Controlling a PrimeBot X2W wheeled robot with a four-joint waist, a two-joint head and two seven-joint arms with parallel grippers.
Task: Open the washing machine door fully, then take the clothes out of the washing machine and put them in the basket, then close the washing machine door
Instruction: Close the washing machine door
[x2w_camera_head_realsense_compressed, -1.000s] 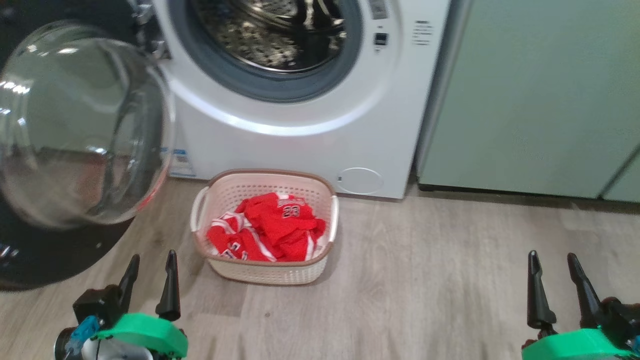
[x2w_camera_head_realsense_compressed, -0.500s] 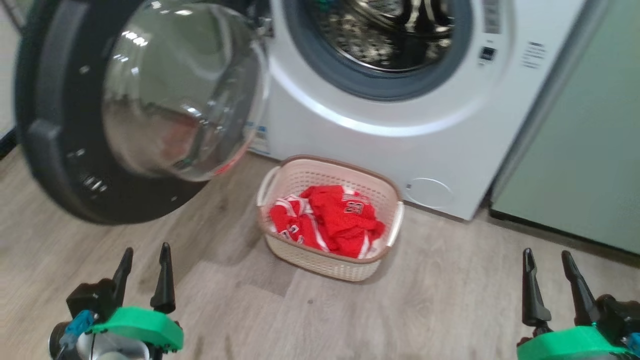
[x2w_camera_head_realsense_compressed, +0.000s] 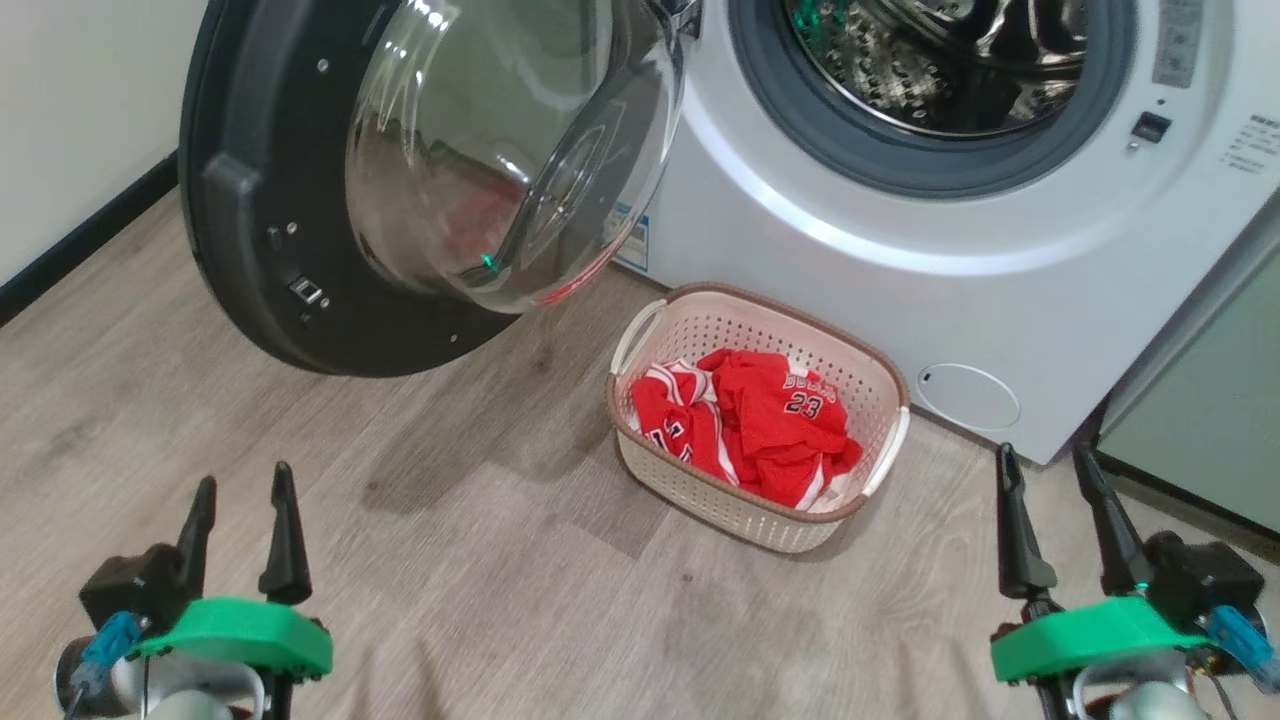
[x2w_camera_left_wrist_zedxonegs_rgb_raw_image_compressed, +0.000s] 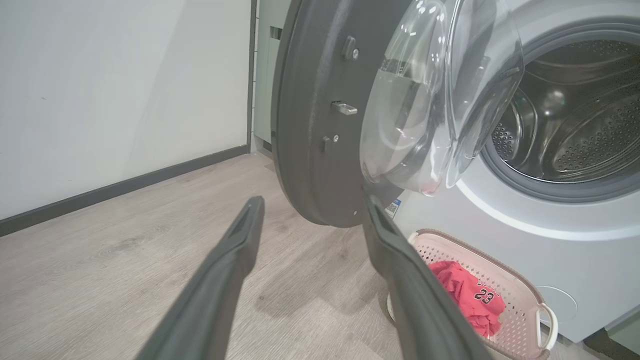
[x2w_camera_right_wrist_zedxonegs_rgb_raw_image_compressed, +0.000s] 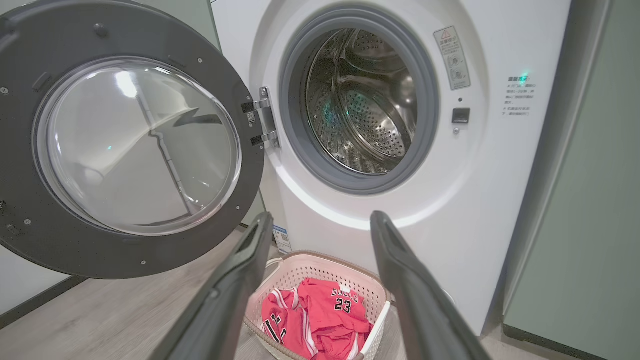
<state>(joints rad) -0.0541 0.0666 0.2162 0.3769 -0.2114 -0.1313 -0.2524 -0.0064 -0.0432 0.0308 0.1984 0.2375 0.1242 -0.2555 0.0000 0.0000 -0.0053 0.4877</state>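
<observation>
Nearest us, our left gripper (x2w_camera_head_realsense_compressed: 245, 476) and right gripper (x2w_camera_head_realsense_compressed: 1044, 450) hover low over the wood floor (x2w_camera_head_realsense_compressed: 480, 560), each with its fingers spread wide and holding nothing. Beyond them the basket (x2w_camera_head_realsense_compressed: 720, 500) sits on the floor just before the washing machine (x2w_camera_head_realsense_compressed: 800, 250), the clothes (x2w_camera_head_realsense_compressed: 770, 420) heaped inside it. Farther back, the washing machine door (x2w_camera_head_realsense_compressed: 255, 200) hangs swung open to our left.

Left claw (x2w_camera_head_realsense_compressed: 245, 475) is hanging low on the left, fingers (x2w_camera_head_realsense_compressed: 285, 540) pointing up and spread wide, gripping nothing. Right claw (x2w_camera_head_realsense_compressed: 1044, 450) is mirroring it low on the right, fingers parted the same way, nothing between them. Both are hovering, touching nothing.
</observation>
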